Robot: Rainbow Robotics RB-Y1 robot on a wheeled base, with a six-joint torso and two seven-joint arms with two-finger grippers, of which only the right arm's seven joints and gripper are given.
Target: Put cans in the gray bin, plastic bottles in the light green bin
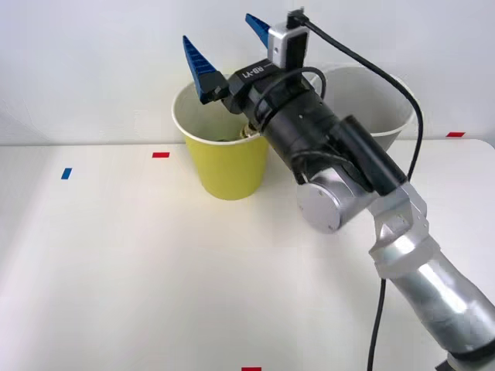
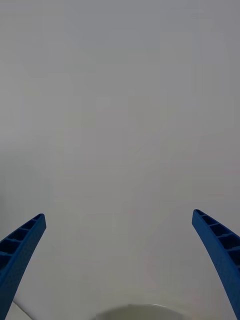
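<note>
Seen from the front, two bins are stood side by side at the far edge of the white table (image 1: pixel 116 270), against a white wall (image 1: pixel 93 62). The light green bin (image 1: pixel 228 166) is placed to the left, and the gray bin (image 1: pixel 383 116) to its right, largely covered by the right arm (image 1: pixel 363 185). Inside the light green bin, just under the arm, a small dark and pale shape can be made out, but what it is cannot be told. The right gripper (image 1: pixel 224 46) is held above the light green bin, over its rim, tilted upward toward the wall. Its blue fingers (image 1: pixel 199 66) are spread wide, and nothing is held between them. A black cable (image 1: pixel 387 85) is looped from the small camera on the wrist down along the arm. Three red tape marks (image 1: pixel 160 154) and one blue tape mark (image 1: pixel 66 173) are stuck on the table; one red mark lies just left of the light green bin, one at the far right, one at the near edge.

From the right wrist, the two ribbed blue fingers (image 2: pixel 20 250) are seen well apart, with mostly the plain wall (image 2: pixel 120 125) between them. A curved white rim (image 2: pixel 135 311) is shown at the edge between the fingers; which bin it belongs to cannot be told.
</note>
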